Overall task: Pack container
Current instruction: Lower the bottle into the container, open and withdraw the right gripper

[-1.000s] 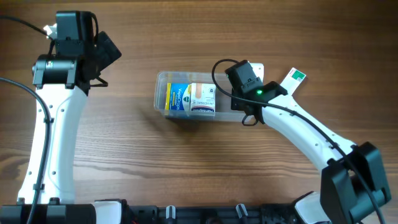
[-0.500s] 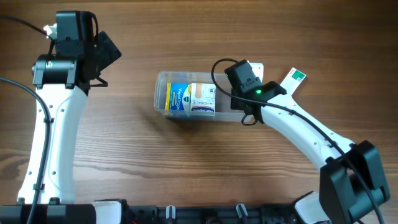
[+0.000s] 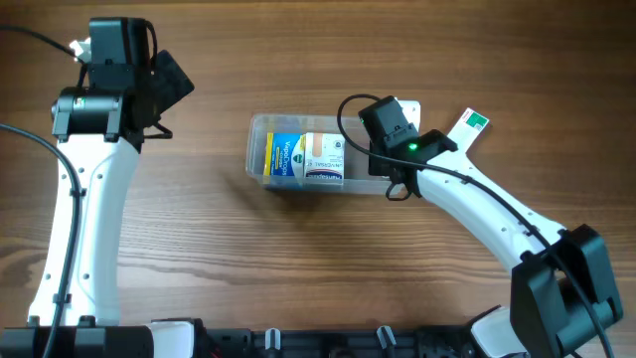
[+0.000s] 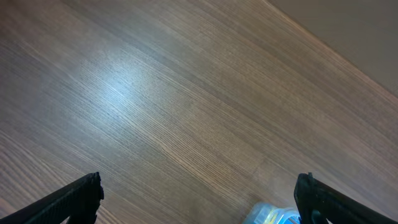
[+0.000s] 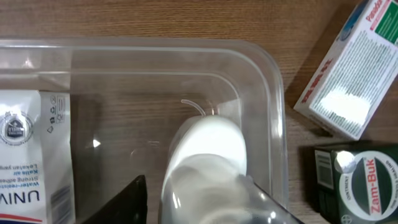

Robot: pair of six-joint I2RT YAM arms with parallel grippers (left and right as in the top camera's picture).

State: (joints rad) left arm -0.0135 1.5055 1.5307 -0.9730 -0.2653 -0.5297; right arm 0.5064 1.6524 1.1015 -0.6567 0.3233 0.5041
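Where the scene is taken from overhead, the container (image 3: 260, 149) is found near the middle of the table (image 3: 298, 259), its long axis running left to right, with a yellow and blue box (image 3: 286, 157) and a white box (image 3: 323, 159) already lying side by side in its left and middle part. The right gripper (image 3: 381, 157) is held over the container's right end, while the left gripper (image 3: 171, 80) is parked far to the left, well apart from it, so the right arm is judged much the nearer for any further packing. A white carton with a green corner (image 3: 469, 125) is seen outside, to the right of the tub. From the left wrist, bare wood is mostly shown and the fingers (image 4: 81, 199) are spread wide with nothing between them; only a corner of the tub is caught at the lower edge. From the right wrist, a white rounded item (image 5: 208, 149) is seen inside the right end of the container, between jaws that are partly apart; whether it is gripped or let go cannot be told. Just beyond the rim on the right, a white carton with red lettering (image 5: 345, 74) and a dark green carton (image 5: 357, 180) are left unpacked.
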